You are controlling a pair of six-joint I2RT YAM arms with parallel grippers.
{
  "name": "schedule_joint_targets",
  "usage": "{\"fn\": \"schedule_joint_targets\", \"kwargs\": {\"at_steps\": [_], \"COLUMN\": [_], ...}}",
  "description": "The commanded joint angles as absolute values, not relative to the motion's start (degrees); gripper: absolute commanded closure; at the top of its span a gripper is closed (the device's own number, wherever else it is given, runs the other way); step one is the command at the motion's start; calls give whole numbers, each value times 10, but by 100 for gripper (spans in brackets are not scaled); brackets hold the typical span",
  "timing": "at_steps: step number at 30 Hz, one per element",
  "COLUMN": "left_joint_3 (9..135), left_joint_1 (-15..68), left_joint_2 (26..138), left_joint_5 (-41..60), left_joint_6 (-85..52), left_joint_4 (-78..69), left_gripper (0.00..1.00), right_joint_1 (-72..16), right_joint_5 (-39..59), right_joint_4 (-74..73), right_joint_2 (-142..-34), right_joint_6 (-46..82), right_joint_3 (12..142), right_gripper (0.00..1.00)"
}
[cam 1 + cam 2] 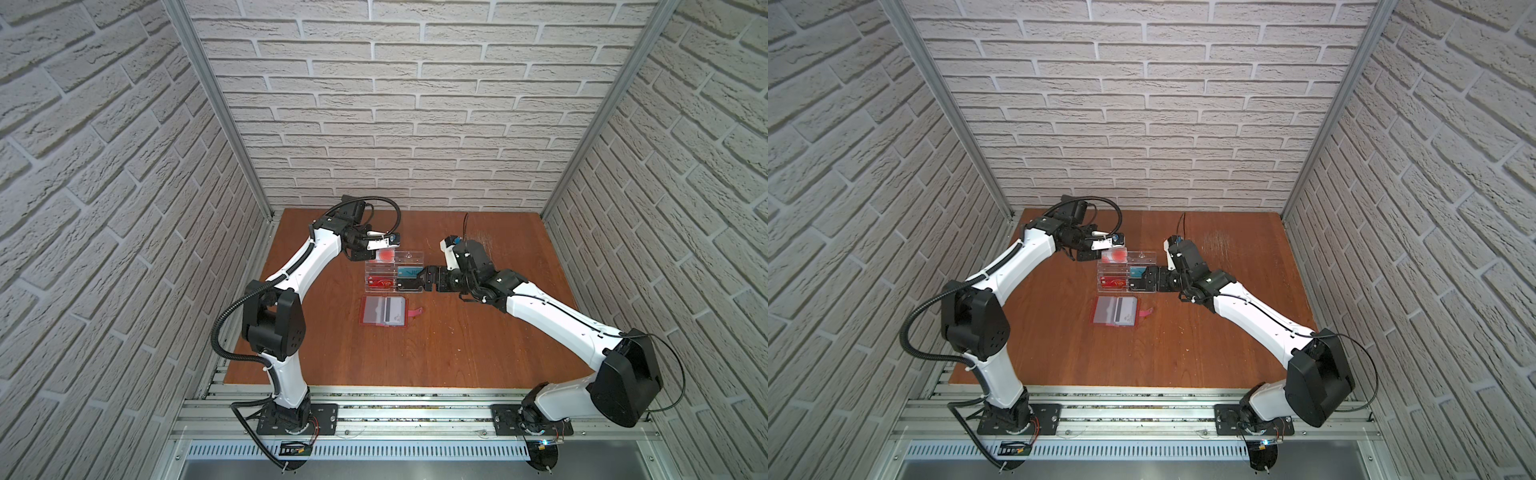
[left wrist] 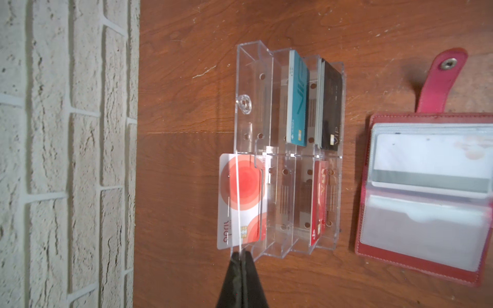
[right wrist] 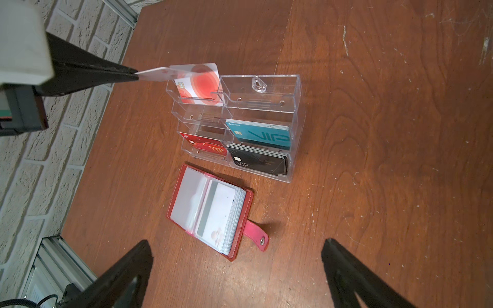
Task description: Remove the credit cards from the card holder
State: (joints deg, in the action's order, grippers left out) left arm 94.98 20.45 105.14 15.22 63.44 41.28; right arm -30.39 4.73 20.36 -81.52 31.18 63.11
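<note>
Your left gripper (image 3: 136,74) is clamped on the edge of a whitish card (image 3: 154,73) seen almost edge-on, and just past its tips a white card with red circles (image 2: 248,184) stands upright. The teal VIP card (image 3: 262,136) stands just beside your right gripper (image 3: 237,242), fingers spread. On that gripper's near side, apart from it, the red card holder (image 2: 416,262) lies open and flat, snap tab (image 3: 254,232) stretched out, a white grey-striped card (image 3: 218,210) in its tab-side sleeve.

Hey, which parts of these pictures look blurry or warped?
In both top views the brick walls lean outward, a wide-lens stretch. In the left wrist view the red wallet is soft, the clear rack sharper. In the right wrist view the right gripper is a dark blur.
</note>
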Motion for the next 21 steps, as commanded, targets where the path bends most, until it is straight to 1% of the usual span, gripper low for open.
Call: {"fn": "schedule_joint_targets", "kwargs": {"at_steps": [1,7,13,21], "left_joint_3": [979,986,1019,1052], "left_joint_1": [204,216,233,259], "left_joint_2": [1070,1076,1097,1133], "left_joint_5": [158,163,167,166], "left_joint_6": [657,660,654,634], "left_joint_4": [440,434,434,425], "left_gripper": [100,100,100,100], "right_joint_1": [-295,-285,-275,-244], "right_joint_5": [58,67,82,86], "right_joint_4": [186,174,152,153], "right_joint_2": [-822,-836,-834,-801], "right_joint_6": [318,320,332,331], "right_joint_3": [635,629,615,583], "right_gripper": [0,0,0,0]}}
